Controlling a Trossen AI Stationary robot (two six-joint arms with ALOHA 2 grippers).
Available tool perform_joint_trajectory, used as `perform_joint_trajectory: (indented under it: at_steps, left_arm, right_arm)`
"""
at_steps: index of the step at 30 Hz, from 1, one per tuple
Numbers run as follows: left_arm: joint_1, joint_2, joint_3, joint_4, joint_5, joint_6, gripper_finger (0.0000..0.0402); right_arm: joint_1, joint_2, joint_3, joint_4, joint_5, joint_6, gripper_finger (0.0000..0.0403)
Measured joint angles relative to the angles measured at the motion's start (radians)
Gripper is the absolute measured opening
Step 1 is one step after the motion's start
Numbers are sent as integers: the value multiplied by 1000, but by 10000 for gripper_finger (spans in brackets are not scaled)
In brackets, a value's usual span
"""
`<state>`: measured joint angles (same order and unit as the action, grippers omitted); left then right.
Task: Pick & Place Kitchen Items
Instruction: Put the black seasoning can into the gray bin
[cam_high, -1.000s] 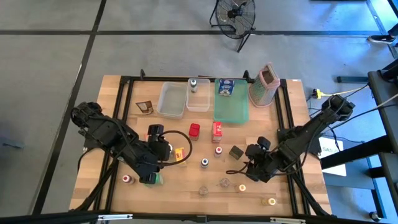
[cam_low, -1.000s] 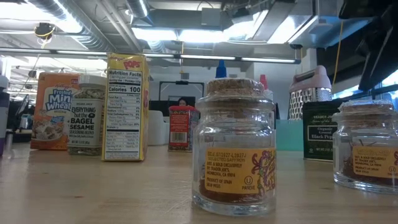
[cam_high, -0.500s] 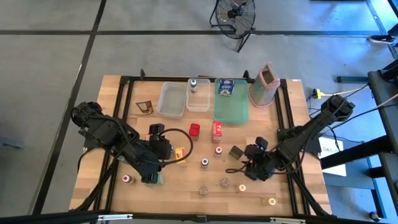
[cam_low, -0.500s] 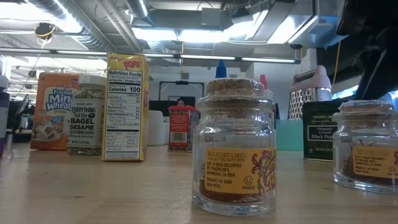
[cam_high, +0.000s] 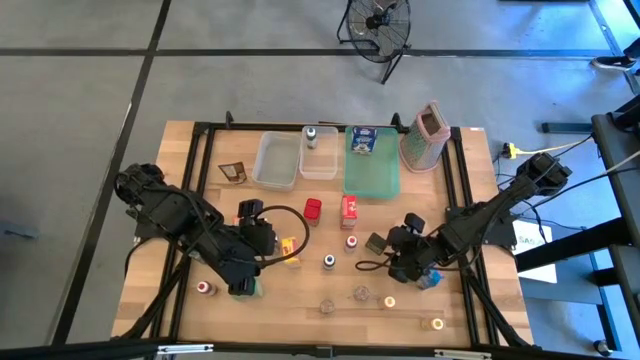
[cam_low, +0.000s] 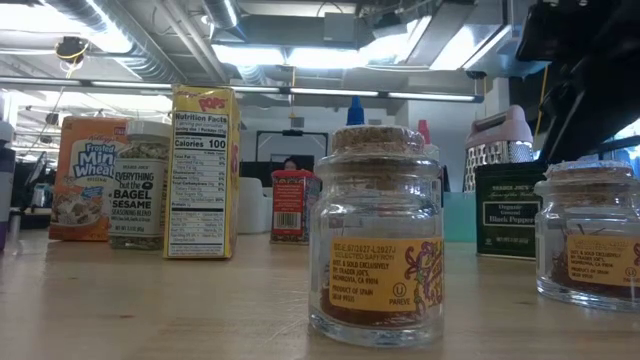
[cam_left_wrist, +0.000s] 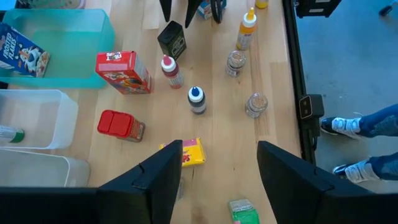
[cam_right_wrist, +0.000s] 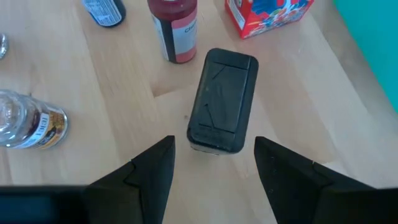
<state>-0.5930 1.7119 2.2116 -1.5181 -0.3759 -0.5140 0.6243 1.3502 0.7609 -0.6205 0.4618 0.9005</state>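
Right wrist view: right gripper (cam_right_wrist: 211, 163) poised above the black pepper tin (cam_right_wrist: 222, 107), fingers spread and empty, tin upright toward the table's (cam_high: 455, 330) right edge, near the green tray (cam_high: 372, 180). Looks like the approach step of a pick. Next: lower, straddle the tin's narrow sides, close. Left gripper (cam_left_wrist: 219, 163) also open and empty, left of the table's middle, over the yellow box (cam_left_wrist: 191, 151).
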Motion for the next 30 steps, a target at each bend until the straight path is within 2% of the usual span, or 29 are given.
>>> perform_joint_trajectory:
  at_steps: [6, 18, 26, 30]
  left_arm:
    - [0, 0, 0, 0, 0, 1, 204]
    - [0, 0, 0, 0, 0, 28, 204]
    - [8, 1, 0, 0, 1, 30, 205]
    - [7, 1, 0, 0, 2, 30, 203]
  right_arm:
    - [-5, 8, 0, 2, -15, -24, 222]
    - [-31, 139, 0, 97, -43, -48, 222]
    - [-68, 149, 0, 112, 6, -55, 222]
    - [-85, 149, 0, 112, -17, -69, 222]
